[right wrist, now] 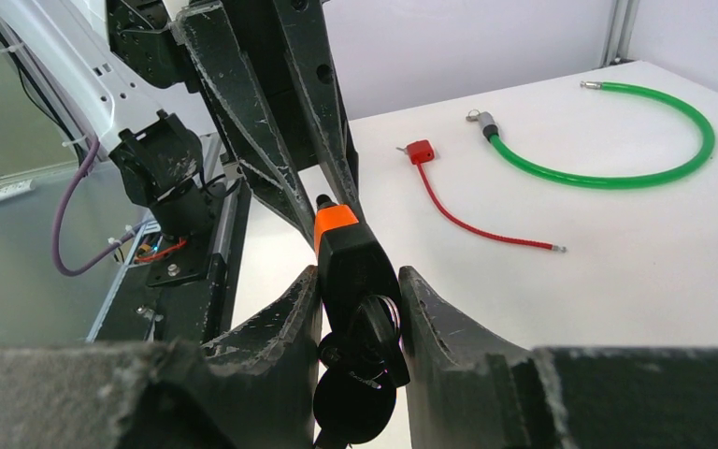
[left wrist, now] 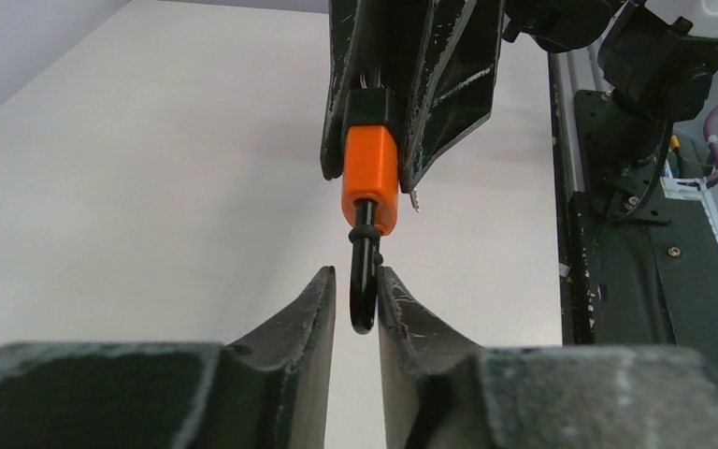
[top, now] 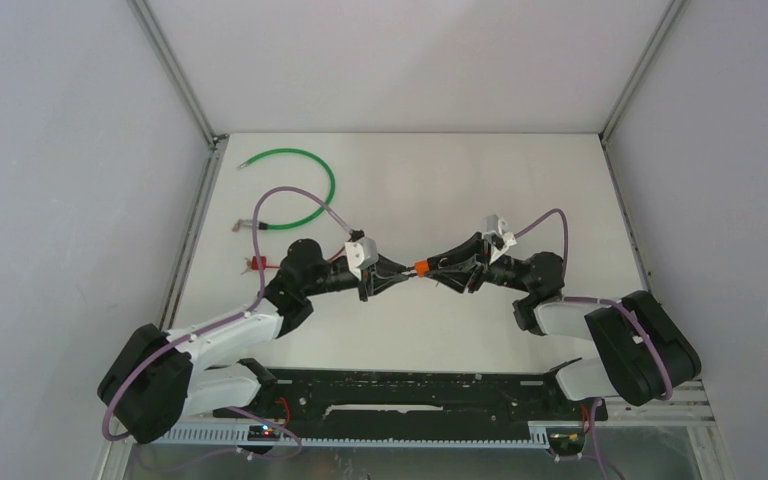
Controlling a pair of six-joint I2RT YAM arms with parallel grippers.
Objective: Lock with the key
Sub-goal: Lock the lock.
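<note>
A small padlock with an orange and black body (top: 422,267) (left wrist: 371,178) (right wrist: 351,257) hangs above the middle of the table, and my right gripper (top: 442,272) (right wrist: 360,281) is shut on it. A bunch of black keys (right wrist: 360,393) hangs from the lock's rear end between the right fingers. Its black shackle (left wrist: 363,290) points at my left gripper (top: 405,277) (left wrist: 356,276). The left jaws stand narrowly apart around the shackle's tip. The shackle touches one finger and a thin gap shows at the other.
A green cable (top: 300,160) (right wrist: 617,173) curves at the back left of the table. A thin red cable with a red lock (top: 255,264) (right wrist: 420,151) lies near the left edge. Grey walls close in the table on three sides.
</note>
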